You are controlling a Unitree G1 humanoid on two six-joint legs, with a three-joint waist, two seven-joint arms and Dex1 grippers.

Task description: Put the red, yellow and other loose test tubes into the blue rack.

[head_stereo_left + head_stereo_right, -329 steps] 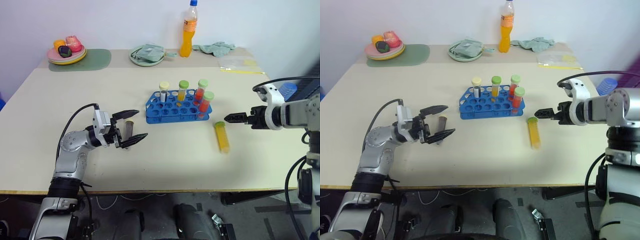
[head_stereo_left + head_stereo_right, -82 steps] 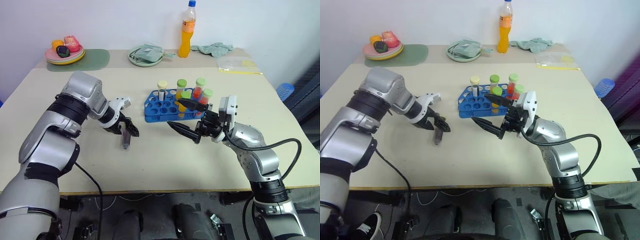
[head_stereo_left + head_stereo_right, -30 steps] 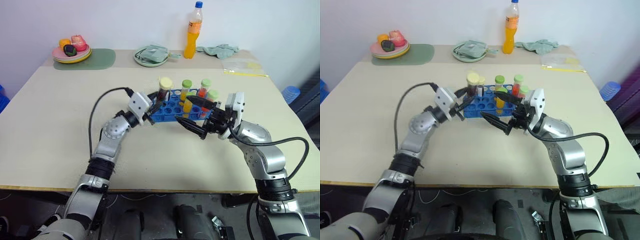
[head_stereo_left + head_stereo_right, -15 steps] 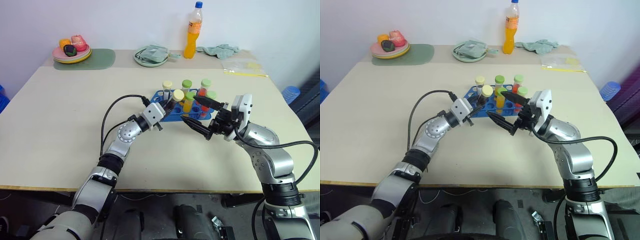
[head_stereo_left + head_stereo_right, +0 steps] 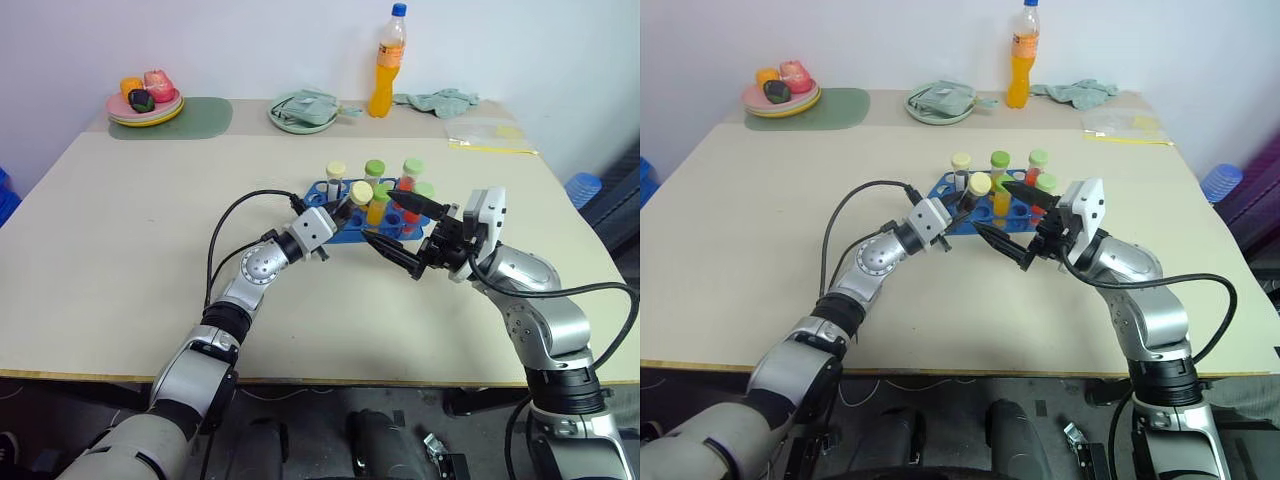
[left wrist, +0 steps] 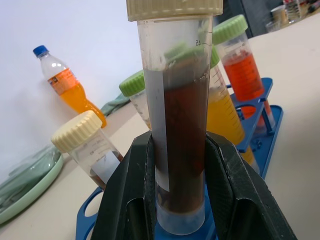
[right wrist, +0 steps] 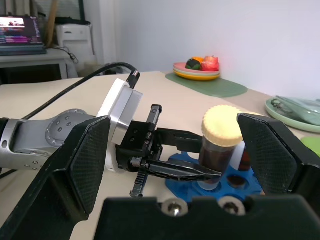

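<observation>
1. Left tool (image 5: 340,207) is clamped on the brown-filled tube (image 6: 180,145) with the cream cap, low on its body, and I hold it tilted over the near-left part of the blue rack (image 5: 352,226). In the left wrist view its foot seems to sit at or just inside a hole; I cannot tell how deep.
2. Right tool (image 5: 392,228) stands spread wide and empty at about four o'clock from the rack, pointing toward it, with the held tube between its two fingers (image 7: 82,160) in its own wrist view (apart, not touching).
3. Already standing in the rack: a cream-capped tube (image 5: 335,172) at the rear left, a green-capped yellow tube (image 5: 374,171), a green-capped red tube (image 5: 409,170) and more green caps toward the right end.
4. Step in hand, as I judge it: seating this tube. No other loose tube shows on the worktop (image 5: 150,240), so this may be the last one.
5. Next move calls for a straight push down until the tube bottoms out, bringing it vertical so it does not bind on the hole's rim or nudge the tubes just beside it. Then I should spread the left fingers and back away toward eight o'clock, clear of the caps.
6. Risk: the rack is light and could slide under a skewed push.
</observation>
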